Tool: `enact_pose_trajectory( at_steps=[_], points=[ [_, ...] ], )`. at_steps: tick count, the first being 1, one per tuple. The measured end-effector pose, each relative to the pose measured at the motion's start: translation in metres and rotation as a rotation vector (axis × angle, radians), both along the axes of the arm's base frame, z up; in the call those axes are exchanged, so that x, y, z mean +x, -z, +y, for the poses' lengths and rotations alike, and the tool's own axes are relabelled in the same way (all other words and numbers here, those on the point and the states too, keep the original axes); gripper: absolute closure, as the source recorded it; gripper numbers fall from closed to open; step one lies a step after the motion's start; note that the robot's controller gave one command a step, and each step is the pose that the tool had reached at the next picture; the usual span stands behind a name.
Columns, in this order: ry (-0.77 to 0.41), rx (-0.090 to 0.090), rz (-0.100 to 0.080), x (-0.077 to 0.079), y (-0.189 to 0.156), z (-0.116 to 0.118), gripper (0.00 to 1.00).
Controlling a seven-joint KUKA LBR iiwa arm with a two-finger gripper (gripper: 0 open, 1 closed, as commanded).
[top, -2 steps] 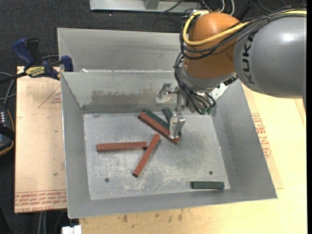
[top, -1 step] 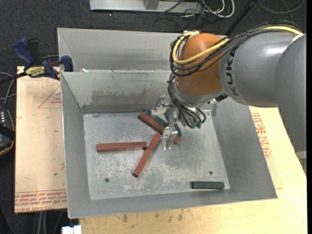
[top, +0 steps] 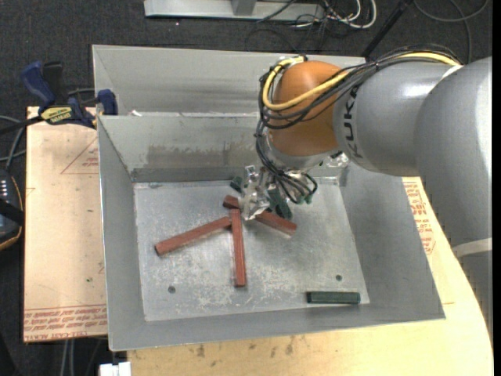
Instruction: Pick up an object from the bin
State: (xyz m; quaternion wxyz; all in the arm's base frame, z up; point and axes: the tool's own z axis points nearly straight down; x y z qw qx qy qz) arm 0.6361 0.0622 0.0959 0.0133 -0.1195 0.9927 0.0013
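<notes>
My gripper (top: 252,207) hangs low over the middle of the bin, its metal fingertips just above the spot where several reddish-brown sticks cross. One long stick (top: 196,236) runs out to the left. Another stick (top: 239,251) points toward the front of the bin. A shorter stick (top: 275,224) lies to the right, partly under the gripper. A small dark green piece (top: 280,207) sits right beside the fingers, half hidden by them.
A dark green flat bar (top: 333,297) lies near the bin's front right corner. The arm with its orange cover and cables reaches in from the right and hides the back right of the bin floor.
</notes>
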Motion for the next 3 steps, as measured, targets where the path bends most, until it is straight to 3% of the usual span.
enact_pose_trajectory(
  at_steps=[1, 2, 3],
  points=[
    [-0.001, -0.003, 0.016, -0.003, 0.002, -0.001, 0.00],
    [-0.001, -0.003, 0.015, -0.003, 0.002, -0.001, 0.00],
    [-0.356, -0.009, 0.008, -0.003, 0.017, 0.031, 1.00]
  ],
)
